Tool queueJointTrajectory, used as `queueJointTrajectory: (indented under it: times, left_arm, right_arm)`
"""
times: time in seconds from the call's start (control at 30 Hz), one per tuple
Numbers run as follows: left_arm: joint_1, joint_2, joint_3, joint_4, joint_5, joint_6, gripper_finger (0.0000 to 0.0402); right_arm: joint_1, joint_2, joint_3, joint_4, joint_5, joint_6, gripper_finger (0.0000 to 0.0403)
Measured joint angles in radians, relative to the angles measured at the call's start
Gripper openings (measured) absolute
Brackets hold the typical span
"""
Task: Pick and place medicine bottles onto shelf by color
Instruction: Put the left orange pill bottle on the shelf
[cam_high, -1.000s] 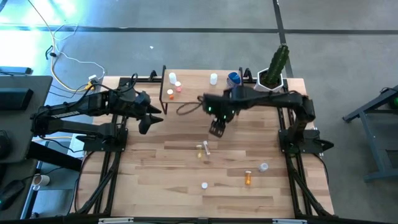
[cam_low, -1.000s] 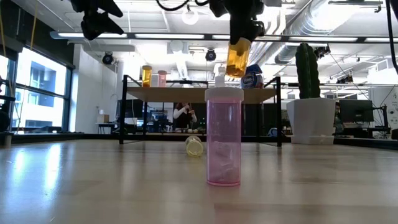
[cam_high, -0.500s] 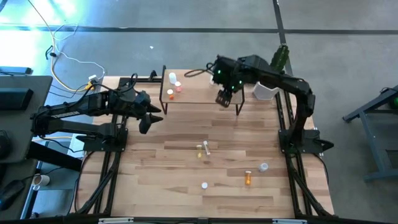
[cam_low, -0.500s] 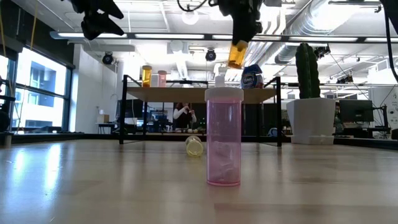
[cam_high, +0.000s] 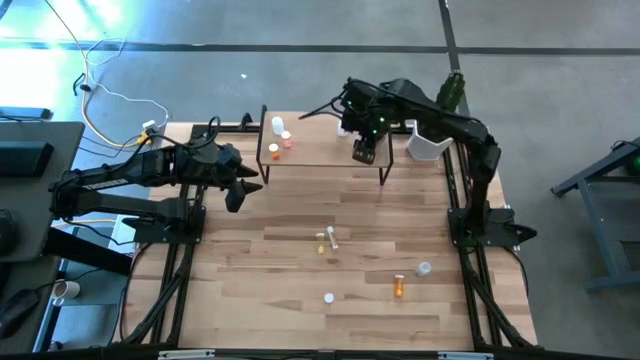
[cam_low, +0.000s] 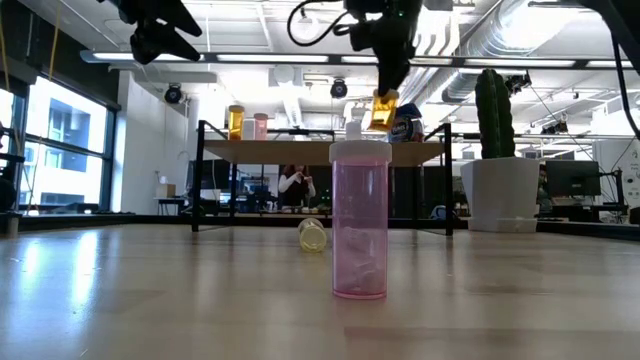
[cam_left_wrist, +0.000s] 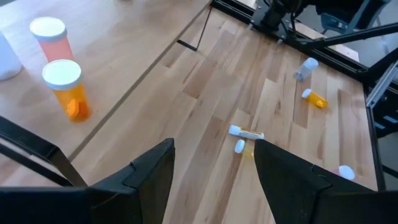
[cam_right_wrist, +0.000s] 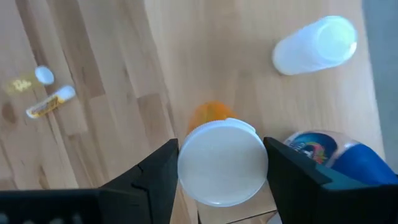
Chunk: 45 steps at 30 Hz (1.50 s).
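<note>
- Since a second ago, the right gripper (cam_low: 385, 100) has carried its amber, white-capped bottle (cam_right_wrist: 222, 158) from mid-table to above the shelf (cam_high: 320, 157), clasping it.
- Left gripper (cam_left_wrist: 211, 168) hangs spread, empty.

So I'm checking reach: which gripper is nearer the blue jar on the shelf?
The right. The right gripper hangs over the shelf holding an orange bottle, right beside the blue jar. The left gripper waits off the shelf's opposite end.
</note>
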Motion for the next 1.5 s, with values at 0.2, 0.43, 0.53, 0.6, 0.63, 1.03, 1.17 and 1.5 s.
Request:
queueJointTrajectory:
  times: [0.2, 0.43, 0.53, 0.6, 0.63, 1.03, 1.17, 1.5]
  left_arm:
    - [0.000, 0.000, 0.000, 0.000, 0.000, -0.003, 0.0211]
    - [0.000, 0.000, 0.000, 0.001, 0.001, -0.007, 0.0211]
    - [0.000, 0.000, 0.000, 0.001, 0.003, -0.026, 0.0211]
    - [0.000, 0.000, 0.000, 0.000, 0.004, -0.030, 0.0211]
    - [0.000, 0.000, 0.000, 0.000, 0.004, -0.030, 0.0211]
    - [0.000, 0.000, 0.000, 0.001, 0.004, -0.030, 0.0211]
    - [0.000, 0.000, 0.000, 0.000, 0.004, -0.030, 0.0211]
    - [0.000, 0.000, 0.000, 0.000, 0.004, -0.029, 0.0211]
  right_arm:
    - [0.000, 0.025, 0.000, -0.033, -0.009, -0.054, 0.0195]
    - [-0.011, 0.041, 0.000, -0.051, -0.009, -0.076, 0.0195]
    - [-0.020, 0.043, 0.000, -0.056, -0.010, -0.078, 0.0195]
    - [-0.022, 0.046, 0.000, -0.055, -0.009, -0.075, 0.0195]
    - [-0.025, 0.047, 0.000, -0.056, -0.009, -0.075, 0.0195]
    - [-0.026, 0.047, 0.000, -0.050, 0.016, -0.093, 0.0231]
    - [-0.026, 0.047, 0.000, -0.040, 0.016, -0.093, 0.0251]
    - [-0.026, 0.034, 0.008, -0.026, 0.065, -0.054, 0.0253]
